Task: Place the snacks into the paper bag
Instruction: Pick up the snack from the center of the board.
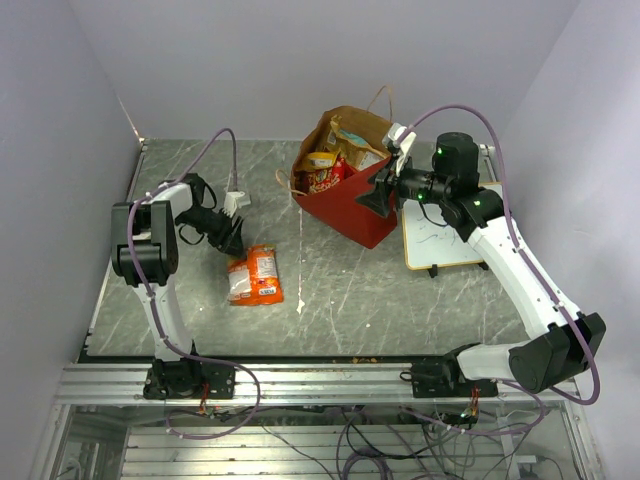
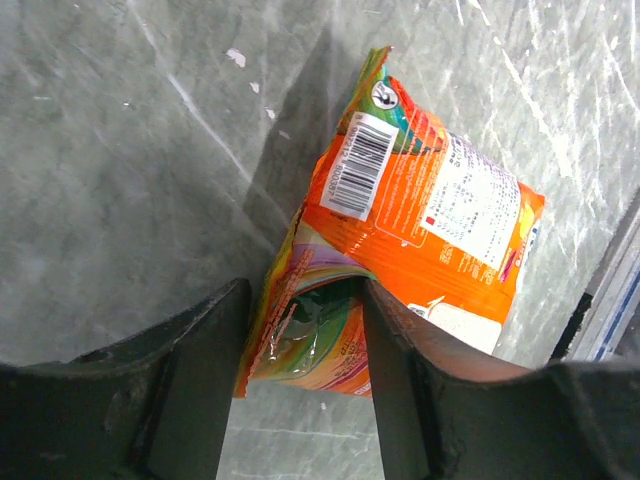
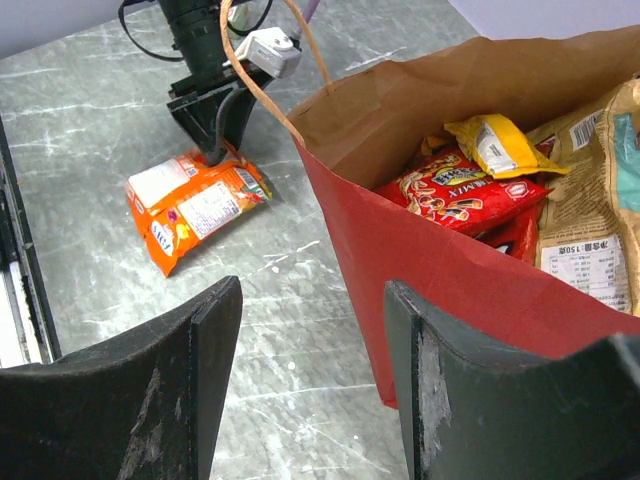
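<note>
Top view, left arm: I see the left gripper (image 1: 236,238) down at the far end of the orange chip packet (image 1: 255,276). The packet lies flat on the grey table (image 1: 350,300), well left of the bag.
Top view, bag: the red paper bag (image 1: 350,212) stands upright at mid-table, mouth open, with packets inside.
Top view, right arm: the right gripper (image 1: 380,195) sits against the bag's right-hand wall. A wood-framed whiteboard (image 1: 445,240) lies flat just right of the bag, under that arm.
Left wrist, jaws: my fingers straddle one crinkled end of the orange chip packet, about half closed. Both inner faces look to meet the foil, but I cannot tell whether they pinch it.
Left wrist, packet: back side up, white barcode label (image 2: 357,165) showing, resting on the table.
Right wrist, jaws: half open, with only table and the bag's near corner in the gap and nothing gripped.
Right wrist, bag contents: a red snack pack (image 3: 455,195), a yellow packet (image 3: 495,140) on top of it, and a kraft-brown pouch (image 3: 585,230) at the right.
Right wrist, handle: a twisted paper handle (image 3: 260,80) arches over the bag's left rim.
Right wrist, background: the orange chip packet lies outside the bag, with the left gripper at its end.
</note>
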### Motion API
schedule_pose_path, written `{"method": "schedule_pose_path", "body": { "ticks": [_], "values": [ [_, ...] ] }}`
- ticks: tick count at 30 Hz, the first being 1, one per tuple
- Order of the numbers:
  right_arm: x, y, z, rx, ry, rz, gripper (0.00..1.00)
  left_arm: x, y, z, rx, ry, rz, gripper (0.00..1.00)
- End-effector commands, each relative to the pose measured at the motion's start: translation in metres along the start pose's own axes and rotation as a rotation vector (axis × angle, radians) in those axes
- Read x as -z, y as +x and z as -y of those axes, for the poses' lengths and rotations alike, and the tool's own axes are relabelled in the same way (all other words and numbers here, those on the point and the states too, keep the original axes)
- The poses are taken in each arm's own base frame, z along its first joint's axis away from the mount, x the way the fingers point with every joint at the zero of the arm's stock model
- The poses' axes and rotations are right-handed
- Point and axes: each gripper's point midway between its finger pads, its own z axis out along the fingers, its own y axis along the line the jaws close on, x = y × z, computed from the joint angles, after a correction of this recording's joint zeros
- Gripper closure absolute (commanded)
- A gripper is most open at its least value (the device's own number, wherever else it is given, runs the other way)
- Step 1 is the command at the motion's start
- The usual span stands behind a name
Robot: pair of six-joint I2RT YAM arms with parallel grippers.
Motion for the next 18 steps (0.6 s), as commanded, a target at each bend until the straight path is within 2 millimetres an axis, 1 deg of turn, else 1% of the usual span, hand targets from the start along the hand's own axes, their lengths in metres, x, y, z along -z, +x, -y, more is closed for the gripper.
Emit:
{"method": "schedule_pose_path", "body": {
  "ticks": [1,6,11,13,14,18],
  "values": [
    [-0.001,-0.002,0.002,0.006,-0.001,0.016,0.41,-0.011,0.023,0.0,0.034,0.016,-0.036,0.41],
    [-0.001,0.0,0.003,0.005,0.002,0.013,0.41,-0.008,0.024,0.003,0.012,-0.008,-0.028,0.55],
    [-0.002,0.0,0.004,0.003,0.002,0.013,0.41,0.002,0.018,0.014,-0.026,-0.013,-0.008,0.73],
    [-0.002,-0.001,0.004,0.003,0.0,0.014,0.41,0.007,0.014,0.019,-0.04,-0.015,0.001,0.84],
    [-0.002,0.0,0.004,0.003,0.0,0.013,0.41,0.01,0.012,0.021,-0.045,-0.023,0.008,0.92],
    [-0.003,0.0,0.004,0.002,0.001,0.012,0.41,0.023,0.004,0.033,-0.083,-0.037,0.035,0.93]
  ]
}}
